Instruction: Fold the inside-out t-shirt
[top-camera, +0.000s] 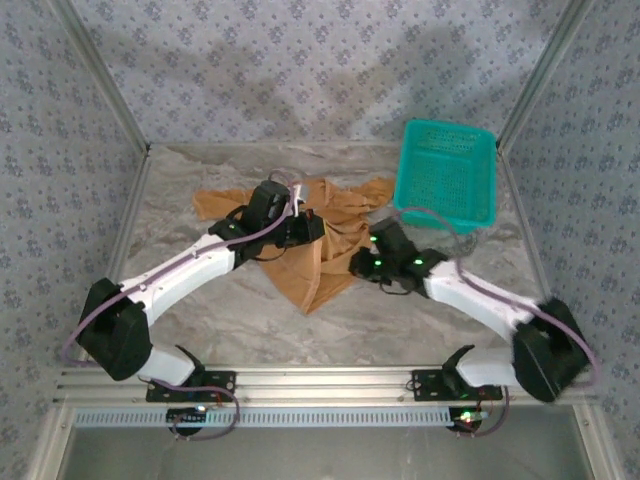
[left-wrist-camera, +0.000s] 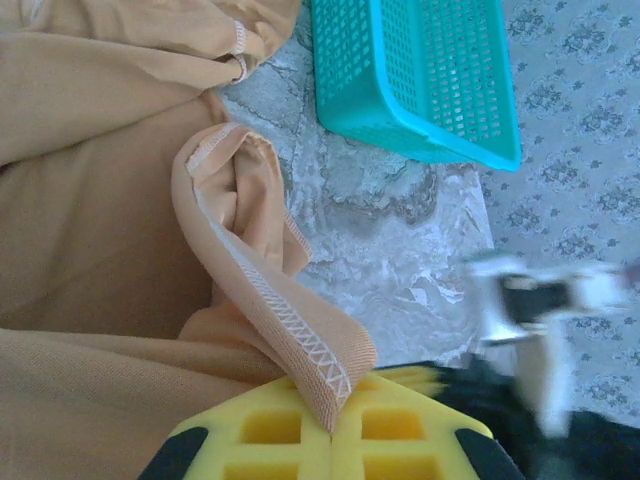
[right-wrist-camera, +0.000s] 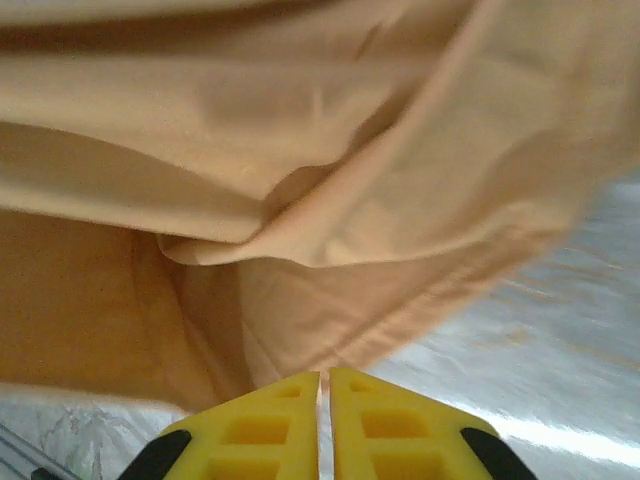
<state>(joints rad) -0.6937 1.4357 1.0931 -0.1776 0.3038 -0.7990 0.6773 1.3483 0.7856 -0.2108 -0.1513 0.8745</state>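
The inside-out t-shirt (top-camera: 325, 265) is a tan heap in the middle of the marble table, with one part hanging in a point toward the near edge. My left gripper (top-camera: 306, 224) is over the shirt's centre. In the left wrist view its yellow fingers (left-wrist-camera: 270, 430) are shut on a stitched hem (left-wrist-camera: 290, 325) of the shirt (left-wrist-camera: 100, 230), which curls up out of the jaws. My right gripper (top-camera: 358, 263) is at the shirt's right side. Its yellow fingertips (right-wrist-camera: 375, 400) are pressed nearly together on the lower edge of the cloth (right-wrist-camera: 300, 120).
A teal perforated basket (top-camera: 447, 172) stands at the back right, close to the shirt's right sleeve; its corner (left-wrist-camera: 420, 70) is near the held hem. Bare marble (top-camera: 200, 320) lies in front of the shirt. Patterned walls and metal rails frame the table.
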